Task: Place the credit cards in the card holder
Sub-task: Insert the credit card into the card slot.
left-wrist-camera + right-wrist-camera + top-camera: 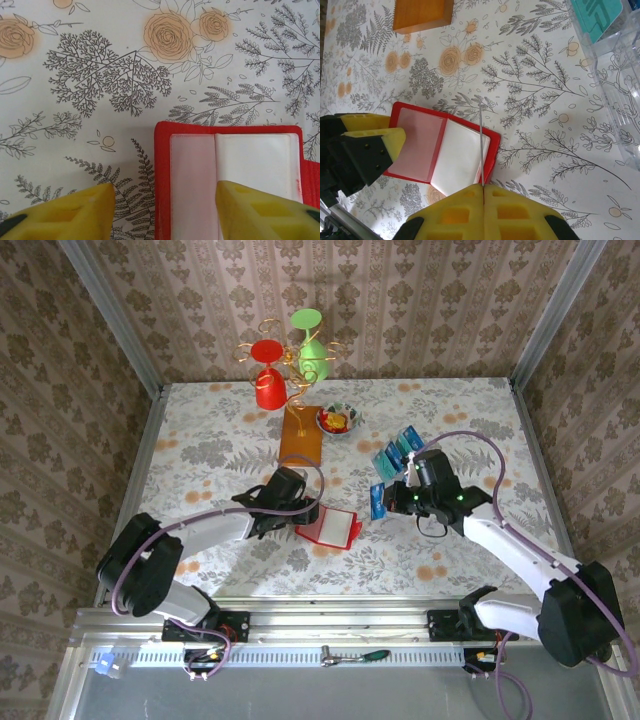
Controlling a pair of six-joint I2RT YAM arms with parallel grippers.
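The red card holder lies open like a book on the flowered table, its pale inner pockets facing up. My left gripper is low at its left side, jaws apart. One yellow finger is over the tablecloth and the other over the inner pocket, so they straddle the card holder at its left edge. My right gripper is shut on a credit card, seen edge-on as a thin line above the card holder. From above, this teal-blue card hangs just right of the wallet.
A clear plastic rack holding more teal cards stands behind the right gripper. An orange stand base, a gold rack with red and green cups and a small bowl sit at the back centre.
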